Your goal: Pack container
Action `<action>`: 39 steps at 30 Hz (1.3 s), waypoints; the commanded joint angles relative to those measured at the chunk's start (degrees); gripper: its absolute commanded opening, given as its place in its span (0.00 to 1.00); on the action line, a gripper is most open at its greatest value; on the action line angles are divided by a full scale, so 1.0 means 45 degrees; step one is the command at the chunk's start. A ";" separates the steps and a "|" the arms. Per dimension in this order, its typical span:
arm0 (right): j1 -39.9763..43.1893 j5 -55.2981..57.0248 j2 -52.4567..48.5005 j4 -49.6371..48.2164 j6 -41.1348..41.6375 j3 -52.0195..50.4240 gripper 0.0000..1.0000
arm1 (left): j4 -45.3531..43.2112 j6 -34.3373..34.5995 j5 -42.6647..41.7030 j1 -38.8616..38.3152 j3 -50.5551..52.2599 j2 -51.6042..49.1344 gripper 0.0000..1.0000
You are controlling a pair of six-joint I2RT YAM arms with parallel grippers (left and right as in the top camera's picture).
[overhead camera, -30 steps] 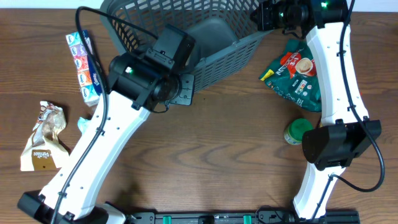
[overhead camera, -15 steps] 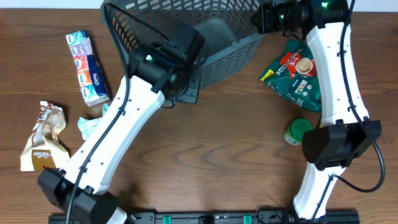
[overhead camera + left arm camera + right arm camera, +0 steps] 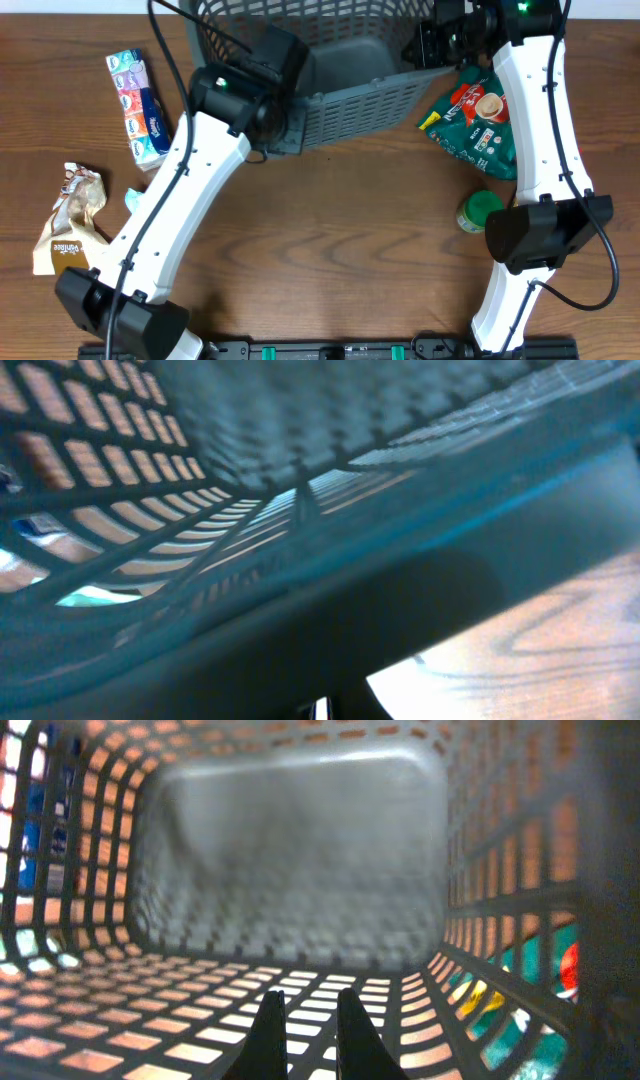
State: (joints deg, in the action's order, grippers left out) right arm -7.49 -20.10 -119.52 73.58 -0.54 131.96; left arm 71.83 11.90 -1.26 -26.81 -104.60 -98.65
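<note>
The container [image 3: 350, 100], a dark grey lattice basket, lies tilted at the top centre of the table. My left gripper [image 3: 287, 128] sits on its front left corner. In the left wrist view the basket's wall [image 3: 200, 480] and dark rim fill the frame, and only a sliver of finger shows. My right gripper [image 3: 430, 45] is at the right rim. In the right wrist view its fingers [image 3: 304, 1030] are nearly together inside the basket, over the lattice wall [image 3: 150, 1010], facing the solid bottom [image 3: 300, 850].
A tissue pack [image 3: 138, 95], a crumpled beige packet [image 3: 72, 220] and a small teal wrapper [image 3: 135, 198] lie on the left. A green snack bag [image 3: 480, 120] and a green-lidded jar [image 3: 478, 212] lie on the right.
My left gripper has moved down and back with the basket's front left corner. The basket has shifted right and its front wall has swung nearer to level. The right gripper has stayed at the rim.
</note>
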 commanded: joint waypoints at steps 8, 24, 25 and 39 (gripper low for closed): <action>-0.0024 0.0185 -0.0107 0.0656 -0.0423 -0.0087 0.02 | -0.0223 -0.0510 0.0204 0.0937 -0.0044 -0.0044 0.06; -0.0185 0.0175 -0.0107 0.1690 -0.0423 -0.0087 0.01 | -0.0699 -0.0840 0.0874 0.1005 -0.0044 -0.0044 0.06; -0.0194 0.0175 -0.0107 0.1758 -0.0423 -0.0087 0.01 | -0.0704 -0.0845 0.0879 0.1010 -0.0044 -0.0044 0.05; -0.0573 0.0180 -0.0107 0.2234 -0.0423 -0.0087 0.01 | -0.0748 -0.0971 0.1549 0.1015 -0.0044 -0.0044 0.06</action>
State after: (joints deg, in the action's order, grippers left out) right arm -8.93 -19.49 -119.52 83.13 -1.96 131.94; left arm 68.73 8.86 3.95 -22.65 -104.60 -98.65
